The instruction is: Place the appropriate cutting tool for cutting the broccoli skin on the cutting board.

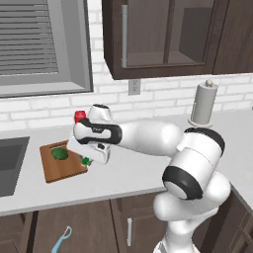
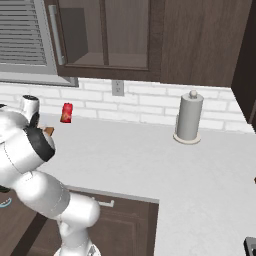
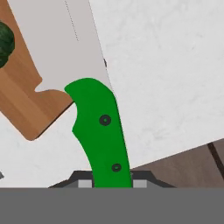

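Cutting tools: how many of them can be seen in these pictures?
2. The knife is in the gripper, its blade over the cutting board. The light-blue peeler lies low, below the counter edge. Others may be hidden.

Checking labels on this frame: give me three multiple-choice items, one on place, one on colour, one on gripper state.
1. Where does the small dark green broccoli lie?
A. in the sink
B. on the brown wooden cutting board
C. on the floor

2. What colour is the handle of the knife with the pale blade?
A. bright green
B. red
C. black

3. What is the gripper doing?
A. standing open
B. shut on the knife's handle
C. holding the broccoli

Key: B, it sits on the board; A, hand view shows green; B, the handle sits between the jaws.
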{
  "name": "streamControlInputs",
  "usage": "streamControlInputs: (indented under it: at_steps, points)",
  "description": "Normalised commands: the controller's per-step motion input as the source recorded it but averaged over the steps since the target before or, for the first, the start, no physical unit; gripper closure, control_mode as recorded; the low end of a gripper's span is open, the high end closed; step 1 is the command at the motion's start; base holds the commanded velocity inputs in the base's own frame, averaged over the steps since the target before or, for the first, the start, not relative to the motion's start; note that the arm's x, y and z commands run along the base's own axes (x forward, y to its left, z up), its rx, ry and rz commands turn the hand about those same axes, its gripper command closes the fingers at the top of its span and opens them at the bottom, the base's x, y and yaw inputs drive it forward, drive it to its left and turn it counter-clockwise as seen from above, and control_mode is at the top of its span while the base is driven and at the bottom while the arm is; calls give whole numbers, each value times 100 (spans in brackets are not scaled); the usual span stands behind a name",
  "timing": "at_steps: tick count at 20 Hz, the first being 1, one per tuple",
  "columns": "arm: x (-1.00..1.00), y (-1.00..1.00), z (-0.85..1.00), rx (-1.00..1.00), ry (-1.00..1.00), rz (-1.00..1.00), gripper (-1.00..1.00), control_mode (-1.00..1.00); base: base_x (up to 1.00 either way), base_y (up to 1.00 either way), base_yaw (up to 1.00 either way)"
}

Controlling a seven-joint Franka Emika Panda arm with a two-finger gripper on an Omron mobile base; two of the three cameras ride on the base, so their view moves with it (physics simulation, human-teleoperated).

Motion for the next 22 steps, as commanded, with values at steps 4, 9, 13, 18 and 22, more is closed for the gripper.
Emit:
streamControlInputs:
  at_steps: [4,9,13,18,22]
  points:
    - [48,43,-26,-2,13,-3,100,-100,0,0,0]
    - [38,38,-25,-5,8,-1,100,-100,0,0,0]
    - [12,35,-22,-7,0,0,100,-100,0,0,0]
    - [6,16,-20,-3,0,0,100,-100,0,0,0]
    - [20,8,-31,-1,0,0,100,-100,0,0,0]
